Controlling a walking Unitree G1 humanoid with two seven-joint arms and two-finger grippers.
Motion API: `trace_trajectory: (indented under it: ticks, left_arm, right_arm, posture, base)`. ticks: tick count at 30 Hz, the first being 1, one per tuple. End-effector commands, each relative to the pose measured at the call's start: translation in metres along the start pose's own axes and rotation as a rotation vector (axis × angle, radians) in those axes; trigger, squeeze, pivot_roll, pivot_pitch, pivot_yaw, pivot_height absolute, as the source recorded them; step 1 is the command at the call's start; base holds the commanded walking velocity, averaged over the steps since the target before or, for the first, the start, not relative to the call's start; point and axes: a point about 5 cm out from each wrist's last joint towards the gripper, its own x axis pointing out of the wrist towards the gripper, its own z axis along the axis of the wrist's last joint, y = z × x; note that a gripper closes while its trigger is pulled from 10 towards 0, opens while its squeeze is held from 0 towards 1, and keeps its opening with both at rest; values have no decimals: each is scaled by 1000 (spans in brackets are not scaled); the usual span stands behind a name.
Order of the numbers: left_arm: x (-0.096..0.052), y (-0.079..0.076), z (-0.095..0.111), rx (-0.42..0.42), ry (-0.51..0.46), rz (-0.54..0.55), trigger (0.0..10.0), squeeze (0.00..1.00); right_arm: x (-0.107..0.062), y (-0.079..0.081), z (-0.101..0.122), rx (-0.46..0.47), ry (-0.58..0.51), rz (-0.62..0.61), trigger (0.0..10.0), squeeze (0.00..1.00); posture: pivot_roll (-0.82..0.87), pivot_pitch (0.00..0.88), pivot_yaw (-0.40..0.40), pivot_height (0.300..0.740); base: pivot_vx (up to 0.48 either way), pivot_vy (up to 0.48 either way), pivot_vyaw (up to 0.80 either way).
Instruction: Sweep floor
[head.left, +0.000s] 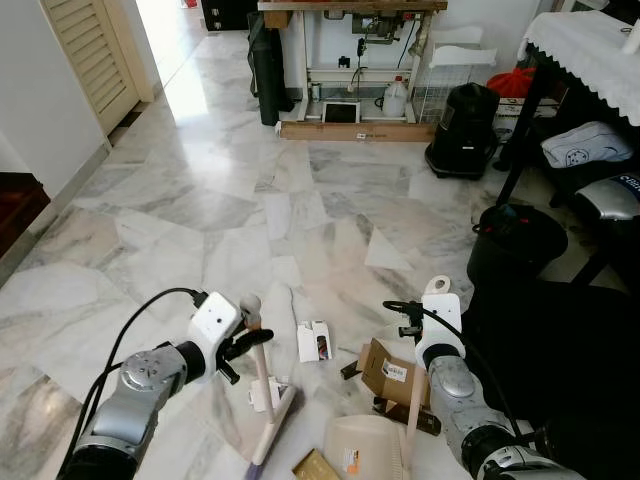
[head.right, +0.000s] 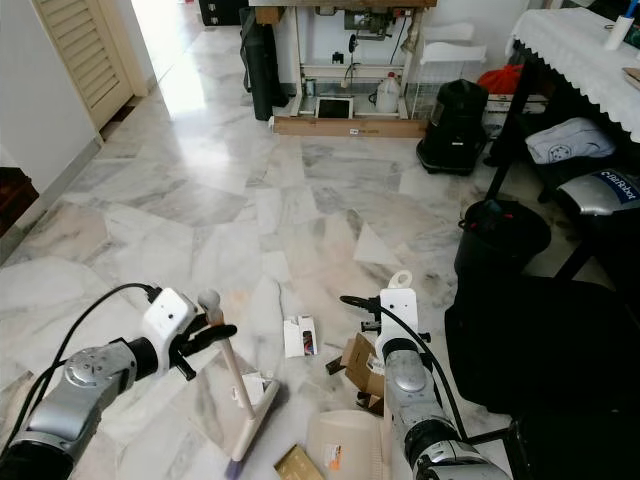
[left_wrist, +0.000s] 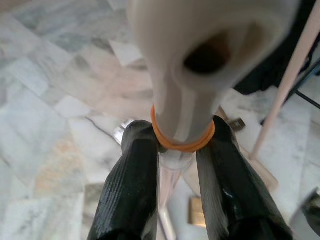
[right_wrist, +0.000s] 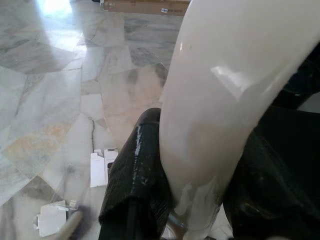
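My left gripper (head.left: 243, 343) is shut on the upper end of a pale broom handle (left_wrist: 200, 50), just below its orange ring. The handle slopes down to the broom head (head.left: 272, 420) on the marble floor. My right gripper (head.left: 432, 330) is shut on the white upright handle (right_wrist: 220, 100) of a beige dustpan (head.left: 362, 445), which rests on the floor between the arms. Litter lies around them: a small white box (head.left: 314, 340), a brown cardboard box (head.left: 388, 372), a white scrap (head.left: 264, 393) by the broom head and a yellow-brown packet (head.left: 315, 465).
A black bag (head.left: 570, 350) lies close on the right, with a black bucket (head.left: 515, 240) behind it. Further back stand a black canister (head.left: 463, 130), a cloth-covered table (head.left: 590, 45) and a sewing table (head.left: 350, 60). A louvred door (head.left: 90, 50) is at far left.
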Motion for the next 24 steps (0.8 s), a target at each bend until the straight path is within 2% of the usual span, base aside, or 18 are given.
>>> trace_trajectory:
  ticks: [1,4,7,13,16,20,24]
  left_arm:
    - [6,-11,-18,-38,81,-56,10000,0]
    - [9,-15,-21,-48,98,-87,10000,0]
    - [13,-26,-28,-68,145,-168,10000,0]
    - [17,-29,-35,-104,167,-182,10000,0]
    - [22,-21,-24,-275,54,-96,10000,0]
    - [23,-13,-19,-337,2,-35,10000,0]
    - [22,3,-4,-439,-121,41,10000,0]
  right_arm:
    - [-2,-1,-5,-9,23,8,10000,0]
    - [-2,-3,-6,-12,20,4,10000,0]
    - [-3,-9,-7,-15,16,-13,10000,0]
    - [-5,-11,-9,-11,16,-25,10000,0]
    - [-5,-12,-9,-8,15,-29,10000,0]
    - [-4,-12,-8,-8,15,-29,10000,0]
    - [-2,-11,-5,-5,12,-27,10000,0]
  posture:
    - [40,0,27,740]
    - [28,0,29,740]
    - [15,6,33,740]
    - [3,14,34,740]
    - [1,13,32,740]
    - [7,10,31,740]
    - [16,2,29,740]
  base:
    - [0,0,0]
    - [0,0,0]
    - [0,0,0]
    - [0,0,0]
    - [0,0,0]
    - [0,0,0]
    - [0,0,0]
